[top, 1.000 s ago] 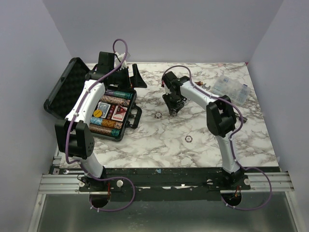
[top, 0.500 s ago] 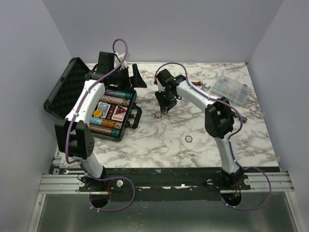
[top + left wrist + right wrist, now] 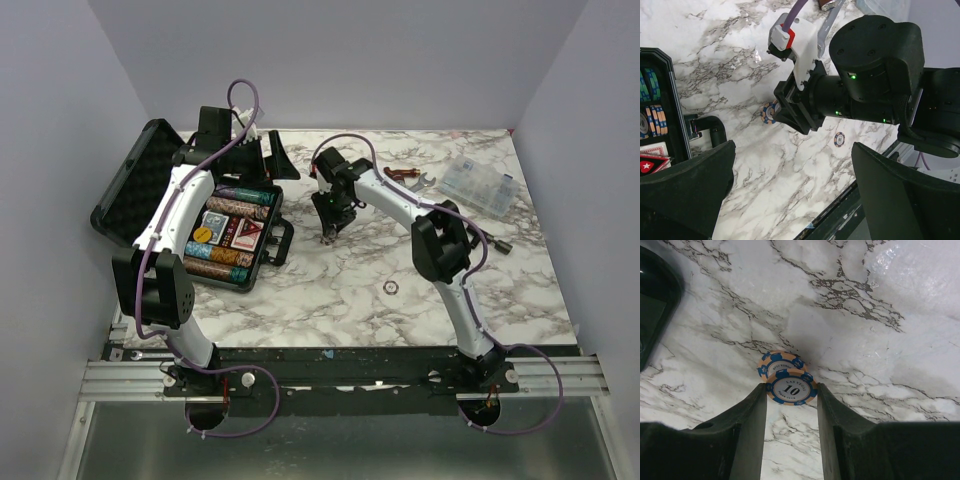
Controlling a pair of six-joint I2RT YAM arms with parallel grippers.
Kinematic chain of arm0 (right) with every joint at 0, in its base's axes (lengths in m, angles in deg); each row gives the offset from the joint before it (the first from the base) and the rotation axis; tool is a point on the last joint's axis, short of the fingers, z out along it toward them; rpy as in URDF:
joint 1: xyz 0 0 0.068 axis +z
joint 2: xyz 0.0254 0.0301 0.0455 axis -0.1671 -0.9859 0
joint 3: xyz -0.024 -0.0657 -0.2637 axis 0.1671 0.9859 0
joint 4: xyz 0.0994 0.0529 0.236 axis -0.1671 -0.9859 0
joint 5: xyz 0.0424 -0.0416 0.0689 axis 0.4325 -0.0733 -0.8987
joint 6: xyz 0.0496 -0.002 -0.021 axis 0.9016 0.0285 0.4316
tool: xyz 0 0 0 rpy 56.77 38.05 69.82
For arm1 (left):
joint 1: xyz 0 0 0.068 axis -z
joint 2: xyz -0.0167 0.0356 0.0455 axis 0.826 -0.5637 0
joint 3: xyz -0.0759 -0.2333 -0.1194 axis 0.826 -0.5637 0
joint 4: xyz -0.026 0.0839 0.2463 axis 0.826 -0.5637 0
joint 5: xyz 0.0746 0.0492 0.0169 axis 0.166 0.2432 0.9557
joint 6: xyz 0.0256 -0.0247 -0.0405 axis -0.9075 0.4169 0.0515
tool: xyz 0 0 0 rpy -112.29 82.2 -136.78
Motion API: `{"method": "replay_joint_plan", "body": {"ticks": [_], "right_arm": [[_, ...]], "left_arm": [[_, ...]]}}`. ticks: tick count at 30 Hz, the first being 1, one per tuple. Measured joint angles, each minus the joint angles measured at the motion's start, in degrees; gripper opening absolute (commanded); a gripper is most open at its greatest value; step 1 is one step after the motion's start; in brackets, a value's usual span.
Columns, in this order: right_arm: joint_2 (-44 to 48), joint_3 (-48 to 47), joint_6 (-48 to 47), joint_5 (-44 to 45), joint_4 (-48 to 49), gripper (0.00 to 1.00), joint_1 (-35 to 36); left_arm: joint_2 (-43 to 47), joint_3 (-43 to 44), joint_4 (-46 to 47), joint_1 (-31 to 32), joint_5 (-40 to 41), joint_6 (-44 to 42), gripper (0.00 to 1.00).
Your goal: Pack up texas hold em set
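The black briefcase (image 3: pixel 268 238) lies open at the left, its foam lid (image 3: pixel 135 190) leaning back, with rows of chips and blue and red card decks inside. My right gripper (image 3: pixel 791 390) is shut on an orange-and-blue "10" poker chip (image 3: pixel 791 387), held flat by its rim. A matching chip (image 3: pixel 771 364) lies flat on the marble just beyond it. From above, this gripper (image 3: pixel 330 225) is just right of the case. One more chip (image 3: pixel 389 288) lies nearer the front. My left gripper (image 3: pixel 792 165) hangs open and empty over the case's far right corner.
A clear compartment box (image 3: pixel 480 183) stands at the back right, and a silver wrench (image 3: pixel 410 176) lies beside it. A small dark object (image 3: pixel 497 243) rests near the right arm. The case handle (image 3: pixel 710 131) sticks out toward the loose chips.
My right gripper has swung left and toward the case, ending over the chip lying beside the case. The left arm has barely shifted.
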Motion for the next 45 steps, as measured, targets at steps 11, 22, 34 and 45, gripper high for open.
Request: {"method": "replay_joint_plan", "body": {"ticks": [11, 22, 34, 45], "right_arm": [[-1.44, -1.05, 0.63, 0.0, -0.07, 0.4, 0.81], [-1.99, -2.36, 0.85, 0.02, -0.04, 0.53, 1.22], [-1.66, -1.29, 1.05, 0.52, 0.48, 0.65, 1.22], [24.3, 31.01, 3.87, 7.02, 6.64, 0.71, 0.81]], "left_arm": [[0.02, 0.0, 0.02, 0.0, -0.02, 0.04, 0.98], [0.02, 0.0, 0.02, 0.0, -0.04, 0.2, 0.99], [0.02, 0.0, 0.02, 0.0, -0.04, 0.2, 0.98], [0.02, -0.11, 0.46, -0.02, -0.46, 0.33, 0.98]]}}
